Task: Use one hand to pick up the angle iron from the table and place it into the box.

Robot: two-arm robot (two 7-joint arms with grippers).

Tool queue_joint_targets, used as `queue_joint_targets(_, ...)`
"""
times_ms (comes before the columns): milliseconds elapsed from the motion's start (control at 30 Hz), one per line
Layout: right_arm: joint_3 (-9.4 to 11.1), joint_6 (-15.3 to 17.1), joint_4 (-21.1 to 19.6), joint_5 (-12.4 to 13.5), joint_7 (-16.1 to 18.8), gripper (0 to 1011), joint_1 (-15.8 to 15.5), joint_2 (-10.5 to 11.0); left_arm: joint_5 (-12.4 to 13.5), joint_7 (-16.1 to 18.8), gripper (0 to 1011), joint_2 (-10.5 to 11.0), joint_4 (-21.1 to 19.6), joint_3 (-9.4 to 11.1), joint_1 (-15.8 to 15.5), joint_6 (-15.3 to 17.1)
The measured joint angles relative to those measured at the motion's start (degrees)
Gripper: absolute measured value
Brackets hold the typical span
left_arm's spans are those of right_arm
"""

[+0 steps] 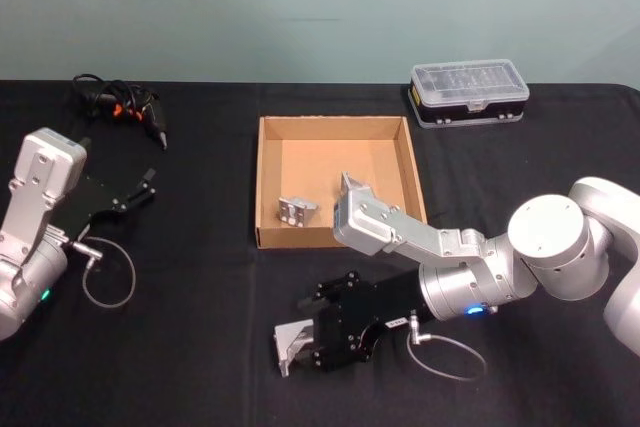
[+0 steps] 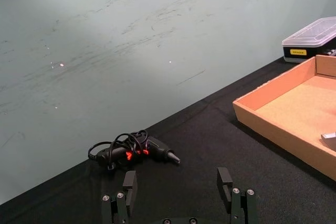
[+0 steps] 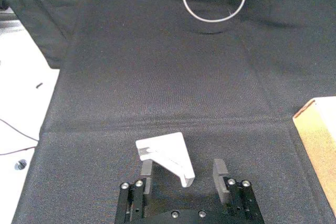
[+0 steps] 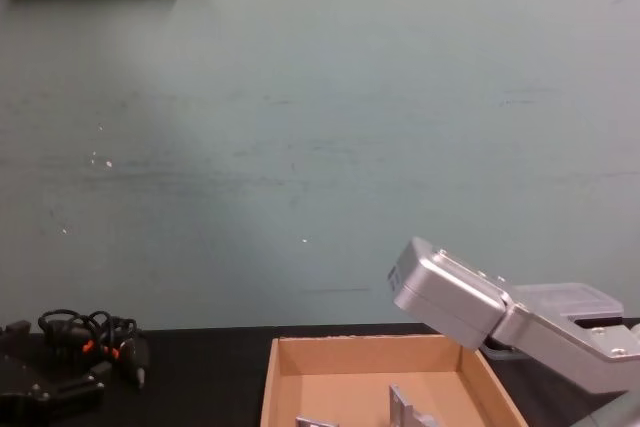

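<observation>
Right gripper [image 1: 300, 342] sits low at the near edge of the table [image 1: 200, 347], in front of the box, fingers [image 3: 146, 170] spread wide. An angle iron [image 1: 290, 344] lies on the cloth between them; right wrist view shows the white bracket [image 3: 167, 156] in the gap, nearer one finger, not clamped. Whether a finger touches it, can't tell. A loop of grey cable [image 1: 445, 357] hangs by the right wrist. Left gripper [image 1: 140, 187] is parked well off on the left side of the table, jaws open, holding nothing; left wrist view shows both fingers [image 2: 129, 183] apart over bare cloth. Further back, mid-table, the box [image 1: 270, 182] is a tan cardboard tray; two angle irons already lie inside it, one [image 1: 294, 210] near its front left corner, one [image 1: 350, 185] partly behind the right arm. At the far edge: tangled black cables [image 1: 120, 102] with orange marks on the left, clear-lidded plastic case [image 1: 468, 92] on the right.
</observation>
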Motion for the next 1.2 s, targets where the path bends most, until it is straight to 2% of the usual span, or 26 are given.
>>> queue_joint_targets(100,0.0,0.0,0.0,0.0,0.0,682,0.0,0.0,0.0,0.0,1000,0.0,0.0,0.0,0.0,0.0)
queue_joint_targets(467,0.1,0.0,-0.1,-0.1,-0.2,306,-0.4,0.0,0.0,0.0,1000,0.0,0.0,0.0,0.0,0.0)
queue_joint_targets(533,0.1,0.0,0.0,-0.1,-0.2,274,-0.5,-0.1,0.0,0.0,1000,0.0,0.0,0.0,0.0,0.0)
queue_joint_targets(567,0.1,-0.1,0.0,-0.1,-0.2,205,-0.5,-0.1,0.0,0.0,1000,0.0,0.0,0.0,0.0,0.0)
queue_joint_targets(633,0.1,-0.1,0.1,-0.1,-0.2,168,-0.5,-0.2,0.0,0.0,1000,0.0,0.0,0.0,0.0,0.0)
queue_joint_targets(667,0.1,-0.1,0.2,-0.2,-0.2,112,-0.5,-0.3,0.0,0.0,1000,0.0,0.0,0.0,0.0,0.0)
queue_joint_targets(800,0.0,-0.1,0.2,-0.3,-0.4,61,-0.6,-0.3,0.0,0.0,1000,0.0,0.0,0.0,0.0,0.0)
queue_joint_targets(1000,0.1,-0.1,0.0,-0.4,-0.6,61,-0.9,-0.2,0.0,0.0,1000,0.0,0.0,0.0,0.0,0.0)
queue_joint_targets(1100,0.6,-0.1,-0.9,-0.3,-1.3,61,-1.4,0.1,0.0,0.0,1000,0.0,0.0,0.0,0.0,0.0)
queue_joint_targets(1200,2.0,-0.1,-2.5,0.3,-3.0,61,-2.2,0.7,0.0,0.0,1000,0.0,0.0,0.0,0.0,0.0)
